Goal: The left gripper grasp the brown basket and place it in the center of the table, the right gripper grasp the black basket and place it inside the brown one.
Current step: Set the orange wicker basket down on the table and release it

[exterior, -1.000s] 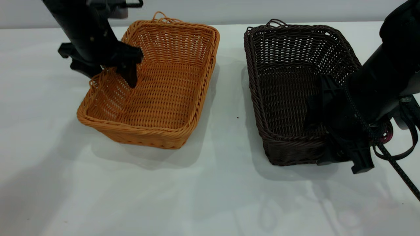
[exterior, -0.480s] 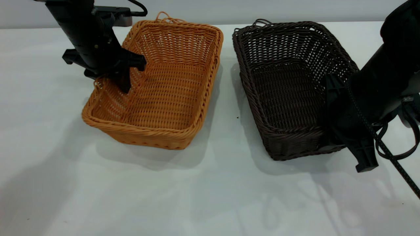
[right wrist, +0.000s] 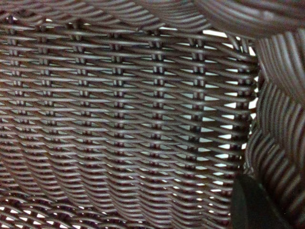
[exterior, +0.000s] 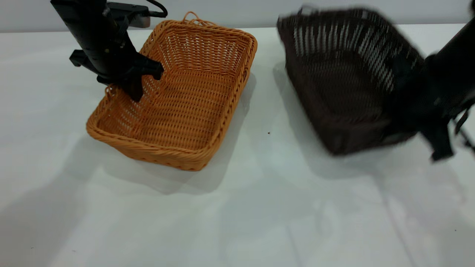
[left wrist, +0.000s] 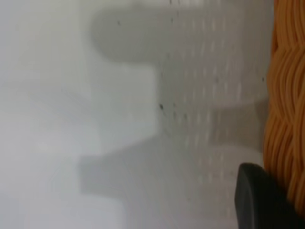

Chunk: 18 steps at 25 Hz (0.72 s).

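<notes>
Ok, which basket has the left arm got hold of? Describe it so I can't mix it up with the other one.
On the white table, look to the exterior view's left half, under the left gripper, whose jaws pinch the far-left rim. That is the brown basket: rectangular orange-tan wicker resting flat. Its neighbour, the black basket, is near-black, tilted and held by the right gripper.

Woven wicker brown basket (exterior: 185,107) and black basket (exterior: 345,81); smooth white table (exterior: 237,215).
</notes>
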Motion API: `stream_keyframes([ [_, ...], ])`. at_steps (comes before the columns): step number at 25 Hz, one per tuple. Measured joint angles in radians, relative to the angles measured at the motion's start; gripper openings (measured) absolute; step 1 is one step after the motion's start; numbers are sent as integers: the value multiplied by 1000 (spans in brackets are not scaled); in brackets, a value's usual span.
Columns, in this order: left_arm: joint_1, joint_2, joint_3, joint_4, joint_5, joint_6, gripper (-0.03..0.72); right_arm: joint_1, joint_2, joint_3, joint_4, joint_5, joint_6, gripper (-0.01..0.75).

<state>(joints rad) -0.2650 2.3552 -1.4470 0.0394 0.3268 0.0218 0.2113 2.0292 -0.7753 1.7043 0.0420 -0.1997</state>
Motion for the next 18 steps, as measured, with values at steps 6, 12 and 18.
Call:
stream_keyframes([
  [6,-33,-1,0,60,-112,333,75,-159,-19,-140,-255,295,-131,85],
  [12,-122,0,0,66,-211,677,75,-266,-19,-270,-554,520,-106,85],
  [18,-226,26,-10,86,-257,893,75,-343,-19,-384,-690,655,-91,85],
])
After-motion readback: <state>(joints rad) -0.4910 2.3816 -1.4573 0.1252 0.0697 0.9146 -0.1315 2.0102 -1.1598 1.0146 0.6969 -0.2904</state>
